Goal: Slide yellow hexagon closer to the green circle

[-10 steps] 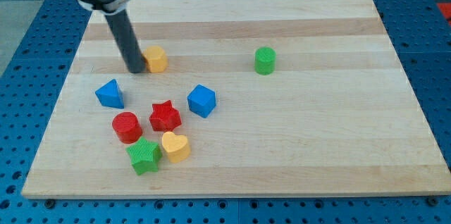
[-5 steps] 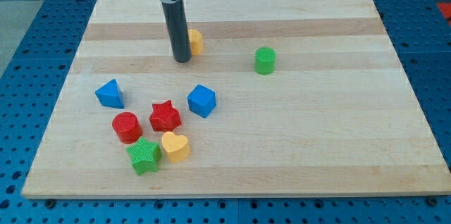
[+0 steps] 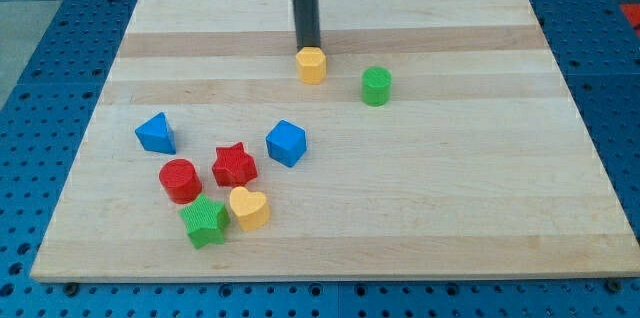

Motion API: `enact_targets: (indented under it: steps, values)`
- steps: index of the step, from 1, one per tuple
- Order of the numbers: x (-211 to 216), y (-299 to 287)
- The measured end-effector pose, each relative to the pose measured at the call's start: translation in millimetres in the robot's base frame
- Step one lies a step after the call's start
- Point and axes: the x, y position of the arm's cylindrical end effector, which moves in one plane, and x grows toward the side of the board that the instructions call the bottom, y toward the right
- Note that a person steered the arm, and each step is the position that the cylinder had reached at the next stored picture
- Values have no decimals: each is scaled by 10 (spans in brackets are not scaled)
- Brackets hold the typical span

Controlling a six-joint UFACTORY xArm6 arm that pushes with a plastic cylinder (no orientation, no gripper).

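The yellow hexagon [image 3: 312,65] sits in the upper middle of the wooden board [image 3: 450,188]. The green circle [image 3: 376,87] stands to its right and slightly lower, about one block's width away. My dark rod comes down from the view's top, and my tip [image 3: 308,48] is right behind the hexagon's upper edge, touching or nearly touching it.
A group of blocks lies at the lower left: a blue triangle [image 3: 156,133], a blue cube [image 3: 286,143], a red star [image 3: 234,165], a red circle [image 3: 180,180], a yellow heart [image 3: 249,208] and a green star [image 3: 205,221].
My tip has swept from the board's left toward the right and up, pushing the yellow hexagon rightward. The hexagon now sits much nearer the green circle. The other blocks have not moved.
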Motion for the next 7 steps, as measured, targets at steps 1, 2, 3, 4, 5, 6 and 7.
enact_targets:
  steps: [1,2,3,4,5,6,7]
  values:
    - [-50,219]
    - [-298,44]
    - [-276,-386]
    - [105,-530]
    - [354,-497]
    - [478,-280]
    - [479,0]
